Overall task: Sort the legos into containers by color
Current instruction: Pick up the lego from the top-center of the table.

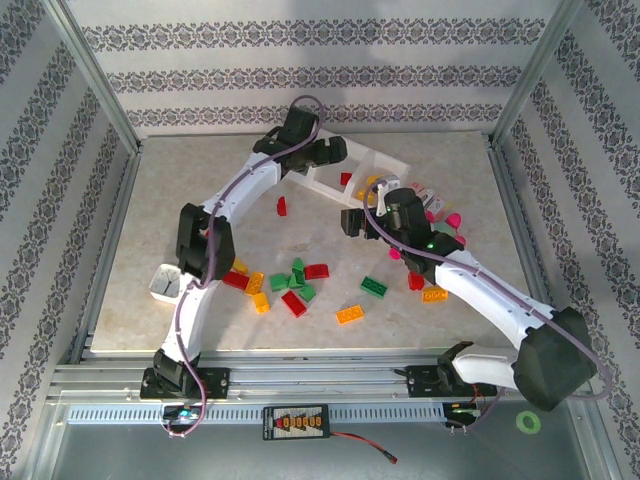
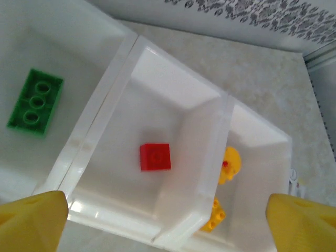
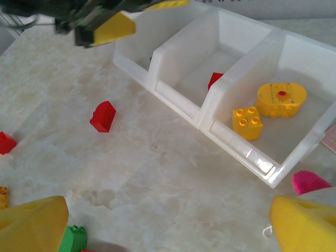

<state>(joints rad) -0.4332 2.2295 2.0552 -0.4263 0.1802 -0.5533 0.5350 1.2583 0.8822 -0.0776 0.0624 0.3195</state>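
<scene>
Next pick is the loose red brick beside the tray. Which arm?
Right, probably: the right pincer is open and faces the red brick across bare table; the left pincer hangs open over the tray.

Our two arms, white and black

Our left arm [image 1: 235, 195] and right arm [image 1: 490, 290] wear white shells between chunky black joint housings, and a lilac cable [image 1: 190, 330] runs along each. A small green light [image 1: 430, 243] glows near the right arm's wrist. The left gripper [image 2: 167, 220] and right gripper [image 3: 168, 226] end in blunt yellow pads [image 3: 31, 226], and each arm sits on a black base [image 1: 185, 380].
</scene>
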